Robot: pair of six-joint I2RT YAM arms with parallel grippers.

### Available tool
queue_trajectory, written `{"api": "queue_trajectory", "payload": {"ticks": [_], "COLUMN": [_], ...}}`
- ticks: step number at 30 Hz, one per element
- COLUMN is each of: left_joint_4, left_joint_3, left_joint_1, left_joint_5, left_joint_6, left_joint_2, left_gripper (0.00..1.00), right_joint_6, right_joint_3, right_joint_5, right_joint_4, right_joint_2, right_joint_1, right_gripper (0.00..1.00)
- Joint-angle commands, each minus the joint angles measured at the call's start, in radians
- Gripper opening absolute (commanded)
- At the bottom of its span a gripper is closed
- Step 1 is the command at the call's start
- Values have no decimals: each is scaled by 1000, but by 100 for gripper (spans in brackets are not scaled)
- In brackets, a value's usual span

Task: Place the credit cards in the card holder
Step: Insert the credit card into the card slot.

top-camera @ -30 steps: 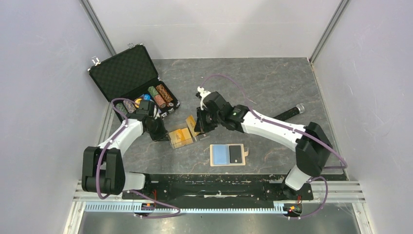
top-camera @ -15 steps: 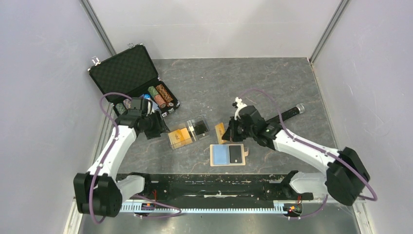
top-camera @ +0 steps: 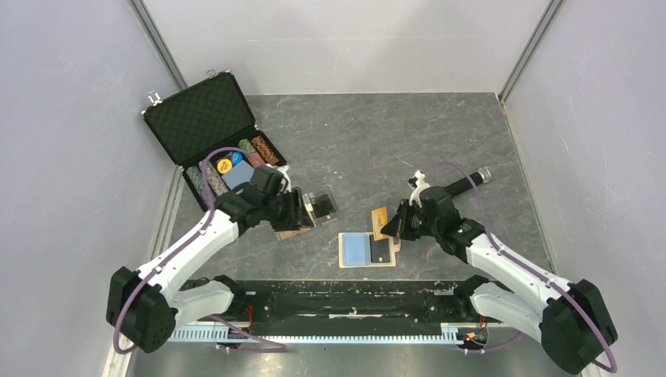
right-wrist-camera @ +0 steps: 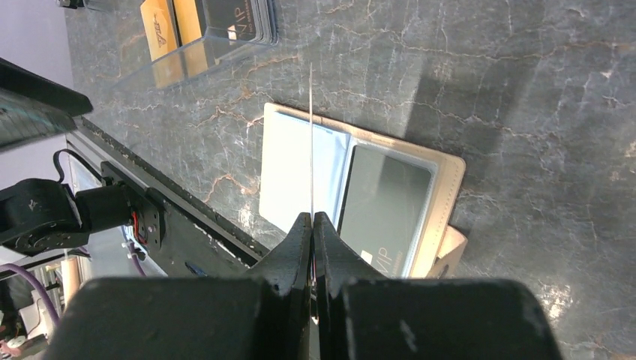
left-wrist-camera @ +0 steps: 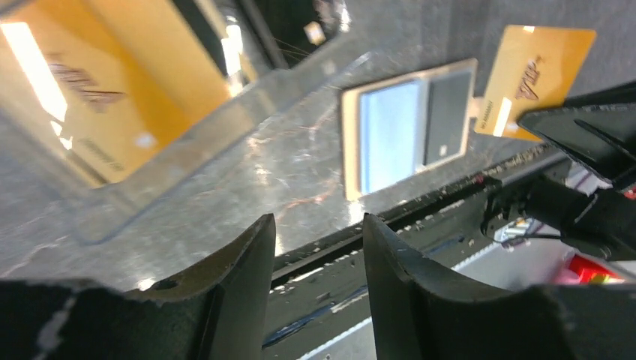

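Gold plastic, thin, stiff and slick: your card (right-wrist-camera: 311,135) weighs little. Your right gripper (right-wrist-camera: 313,225) is clamped on 1 edge, holding it on end just by the open holder (right-wrist-camera: 448,195); that edge hold leaves the rest free for a pocket. Your left gripper (left-wrist-camera: 319,225) stands parted, empty, by the box (left-wrist-camera: 150,187).
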Motion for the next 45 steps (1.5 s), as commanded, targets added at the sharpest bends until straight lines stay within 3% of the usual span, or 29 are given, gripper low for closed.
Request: {"api": "queue_trajectory", "payload": {"ticks": [1, 8, 14, 22, 45], "left_joint_4": [153, 299, 351, 329, 318], "left_joint_3": [-3, -19, 2, 21, 26], "left_joint_1": [-132, -352, -454, -477, -476], "left_joint_5": [-37, -105, -154, -205, -204], "left_joint_6": [-151, -272, -309, -295, -280], "left_joint_2": [53, 197, 338, 446, 541], "left_gripper": [52, 50, 47, 40, 23], "right_joint_6": [9, 34, 65, 67, 66], "right_joint_3": [-39, -118, -188, -210, -222], "right_joint_5": [-50, -96, -171, -231, -319], "right_joint_4": [39, 88, 175, 211, 344], "right_joint_2": [-62, -108, -93, -18, 170], "right_joint_1": [-19, -19, -20, -19, -10], "right_gripper": [0, 0, 0, 0, 0]}}
